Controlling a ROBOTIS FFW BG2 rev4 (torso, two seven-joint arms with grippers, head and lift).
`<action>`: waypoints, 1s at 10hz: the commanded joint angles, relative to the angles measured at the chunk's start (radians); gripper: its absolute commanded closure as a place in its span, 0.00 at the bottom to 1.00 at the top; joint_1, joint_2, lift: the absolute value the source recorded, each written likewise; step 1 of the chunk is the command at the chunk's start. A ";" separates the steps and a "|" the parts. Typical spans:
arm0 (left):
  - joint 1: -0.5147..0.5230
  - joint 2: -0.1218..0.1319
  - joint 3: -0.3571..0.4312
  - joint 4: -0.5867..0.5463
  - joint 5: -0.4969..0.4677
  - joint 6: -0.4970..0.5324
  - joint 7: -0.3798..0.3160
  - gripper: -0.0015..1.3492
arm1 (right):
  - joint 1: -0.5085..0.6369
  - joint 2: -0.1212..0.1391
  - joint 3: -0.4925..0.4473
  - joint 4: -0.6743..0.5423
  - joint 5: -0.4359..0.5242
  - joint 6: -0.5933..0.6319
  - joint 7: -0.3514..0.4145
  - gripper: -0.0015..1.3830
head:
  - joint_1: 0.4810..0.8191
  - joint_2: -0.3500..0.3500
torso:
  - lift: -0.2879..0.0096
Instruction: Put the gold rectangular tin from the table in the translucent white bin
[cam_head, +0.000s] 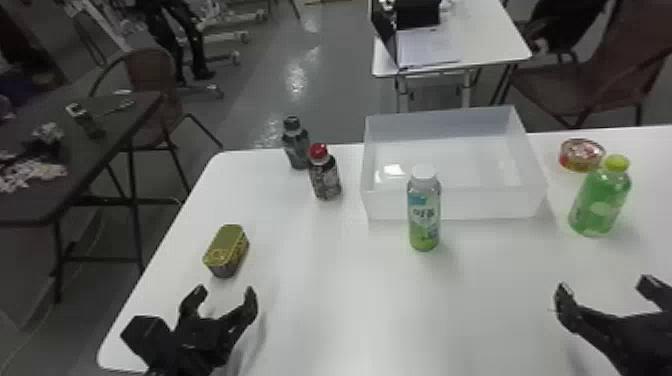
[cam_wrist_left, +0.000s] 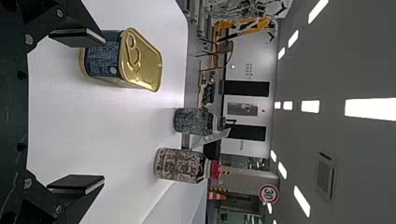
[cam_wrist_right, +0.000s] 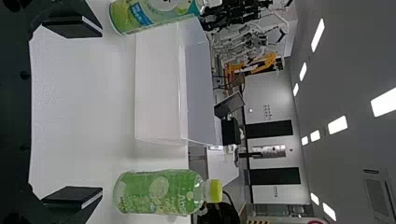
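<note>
Gold tin (cam_head: 226, 250): on the table (cam_head: 350, 300), just ahead of the left gripper (cam_head: 223, 291), nearer arm by far!
Long axis: pointing away, veering slightly right.
Left gripper: fingers apart, nothing between; likely needs nudging left.

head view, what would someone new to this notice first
Probably the bright green bottle with its yellow cap, standing at the right of the table. Next, the big translucent white bin at the table's far edge, left of that bottle. Then the gold rectangular tin at the left, just beyond the left gripper, whose fingers are apart.
</note>
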 joint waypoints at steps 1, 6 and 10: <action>-0.002 -0.003 0.001 0.003 0.004 -0.001 0.000 0.19 | -0.001 0.000 0.000 0.000 0.000 0.000 0.000 0.07 | 0.63 0.88 | 0.53; -0.004 -0.003 -0.002 0.007 0.004 -0.006 0.002 0.19 | -0.004 0.000 0.000 0.002 -0.003 0.000 0.000 0.07 | 0.63 0.88 | 0.53; -0.056 -0.003 0.010 0.054 -0.029 -0.004 0.009 0.19 | -0.004 0.000 0.000 0.003 -0.008 0.000 0.000 0.07 | 0.63 0.89 | 0.53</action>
